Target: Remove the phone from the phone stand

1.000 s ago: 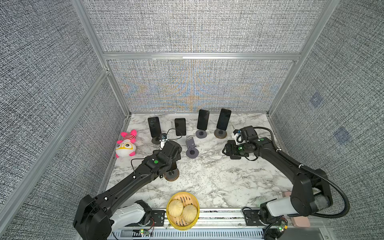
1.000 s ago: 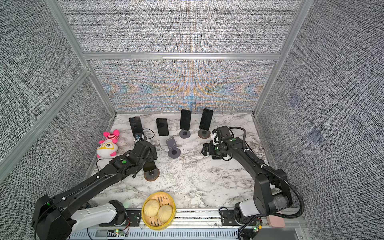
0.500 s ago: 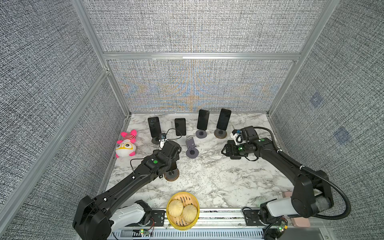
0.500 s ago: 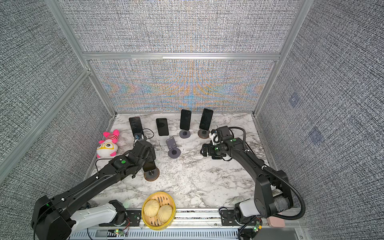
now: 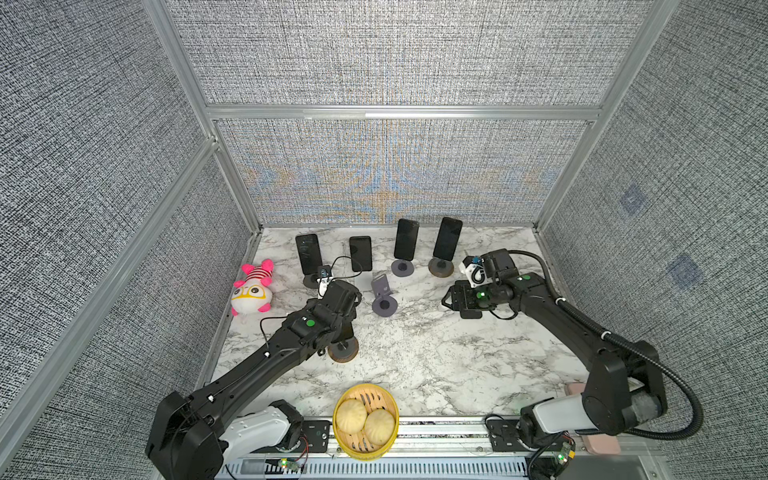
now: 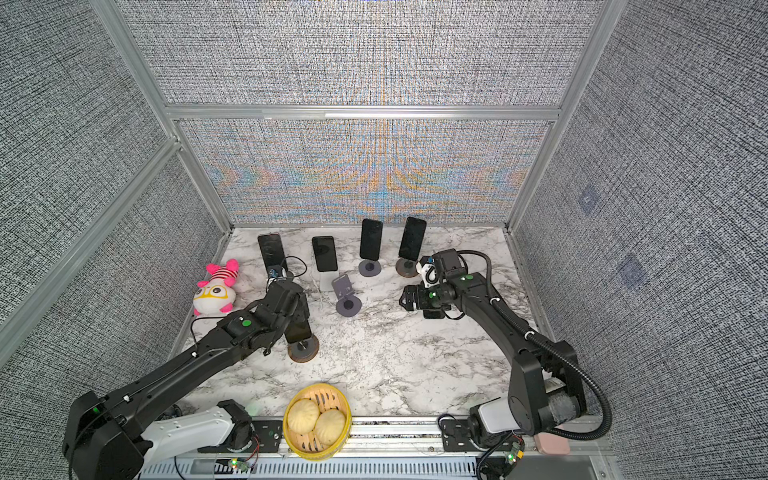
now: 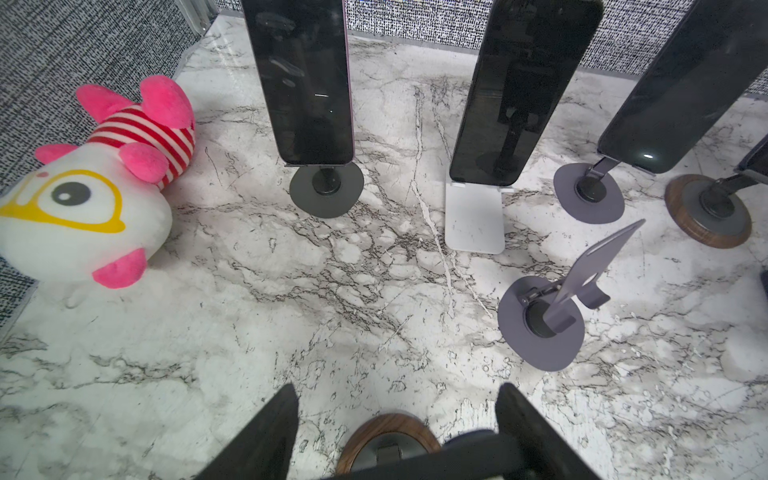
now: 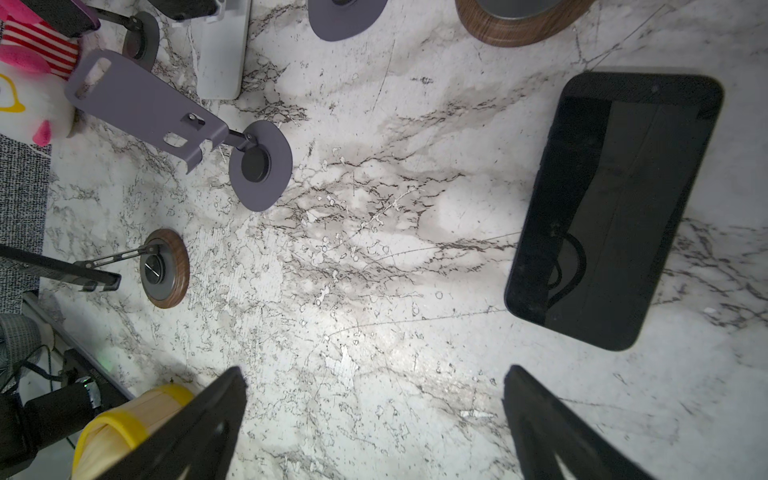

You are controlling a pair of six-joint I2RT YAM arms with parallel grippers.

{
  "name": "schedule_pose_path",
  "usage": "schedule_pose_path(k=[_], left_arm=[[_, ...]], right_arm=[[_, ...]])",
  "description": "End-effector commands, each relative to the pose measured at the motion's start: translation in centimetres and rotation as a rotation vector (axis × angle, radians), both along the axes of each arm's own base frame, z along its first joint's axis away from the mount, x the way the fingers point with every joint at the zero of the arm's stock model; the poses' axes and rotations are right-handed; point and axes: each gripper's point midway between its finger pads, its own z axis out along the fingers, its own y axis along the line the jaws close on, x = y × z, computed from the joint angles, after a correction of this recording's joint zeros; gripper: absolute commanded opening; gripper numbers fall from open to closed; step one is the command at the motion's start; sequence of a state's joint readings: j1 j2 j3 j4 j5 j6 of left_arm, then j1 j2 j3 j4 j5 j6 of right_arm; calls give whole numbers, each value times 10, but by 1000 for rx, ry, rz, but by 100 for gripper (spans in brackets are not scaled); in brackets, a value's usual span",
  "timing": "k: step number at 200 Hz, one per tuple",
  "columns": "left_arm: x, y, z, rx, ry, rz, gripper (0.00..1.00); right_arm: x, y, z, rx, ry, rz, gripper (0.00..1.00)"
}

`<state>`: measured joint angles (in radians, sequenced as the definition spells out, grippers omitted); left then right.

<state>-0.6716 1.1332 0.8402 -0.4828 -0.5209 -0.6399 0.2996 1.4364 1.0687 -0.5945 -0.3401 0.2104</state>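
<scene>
Marble tabletop's (image 5: 457,365) edge: yellow steamer (image 5: 365,454) holds two buns (image 5: 351,417).

The marble tabletop (image 5: 436,357) lies open in the middle; phone row (image 5: 406,245) walls the back, basket (image 5: 365,453) seemingly crowds the front.

Top views: bright, flat light from above the marble table (image 5: 436,353); shadows on it are short and soft. Back wall (image 5: 386,174) behind the table shows colour moiré in both top views. Wrist cams: table veining is sharp mid-frame, with wide-angle stretch at the edges. Left gripper (image 7: 397,388) and right gripper (image 8: 376,370) are dark and out of focus. Right wrist: bright glare patch on the table. Left wrist: small hot spot on a phone (image 7: 665,91) at the table's back, its screen mirror-like.
</scene>
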Motion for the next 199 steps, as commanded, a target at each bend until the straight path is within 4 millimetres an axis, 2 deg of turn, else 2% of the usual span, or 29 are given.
schedule_pose_path(k=[1,85,105,167,199], left_arm=[[1,2,1,7,0,5,73],[1,-12,17,-4,25,-75,70],[0,-15,23,-11,33,-99,70],[-5,-37,54,-77,40,-233,70],[-6,-46,61,-124,52,-288,70]], right_arm=[[0,2,2,6,2,9,97],[4,8,2,23,-6,41,97],[3,16,6,58,-15,95,97],[-12,56,51,263,-127,326,96],[-30,90,71,338,-236,481,93]])
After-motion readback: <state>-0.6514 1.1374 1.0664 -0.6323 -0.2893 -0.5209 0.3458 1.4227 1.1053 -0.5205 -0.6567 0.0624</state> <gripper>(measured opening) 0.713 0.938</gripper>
